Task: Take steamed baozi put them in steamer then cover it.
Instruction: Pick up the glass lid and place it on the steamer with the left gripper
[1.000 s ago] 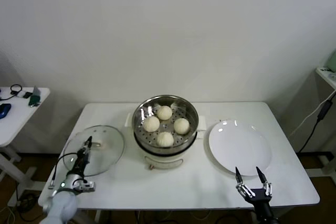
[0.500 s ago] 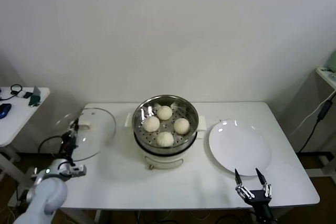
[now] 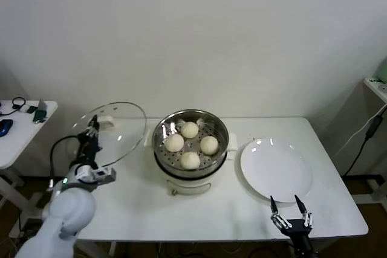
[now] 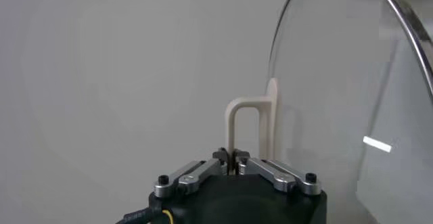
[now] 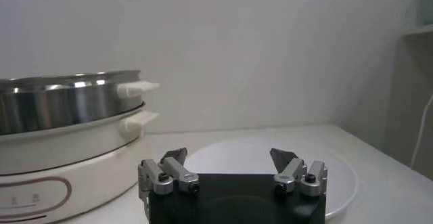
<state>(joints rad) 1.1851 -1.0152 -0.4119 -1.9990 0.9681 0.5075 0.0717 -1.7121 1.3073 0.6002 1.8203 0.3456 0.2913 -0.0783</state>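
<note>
Four cream-white baozi [image 3: 190, 143] sit on the perforated tray inside the shiny steamer [image 3: 217, 126] at the table's middle. The steamer also shows in the right wrist view [image 5: 61, 103]. My left gripper [image 3: 92, 127] is shut on the cream handle [image 4: 250, 127] of the clear glass lid [image 3: 115, 134]. It holds the lid tilted up in the air, left of the steamer. In the left wrist view the lid's rim [image 4: 399, 22] curves away from the handle. My right gripper [image 3: 289, 205] is open and empty at the table's front right, near the white plate [image 3: 277, 168].
The white table [image 3: 199, 209] carries the steamer and the plate. A small side table [image 3: 18, 125] with cables and small items stands at the far left. A white wall is close behind.
My left gripper has lifted the glass lid off the table's left side, raised it and carried it toward the steamer, tilting it upright. The right arm has stayed still.
</note>
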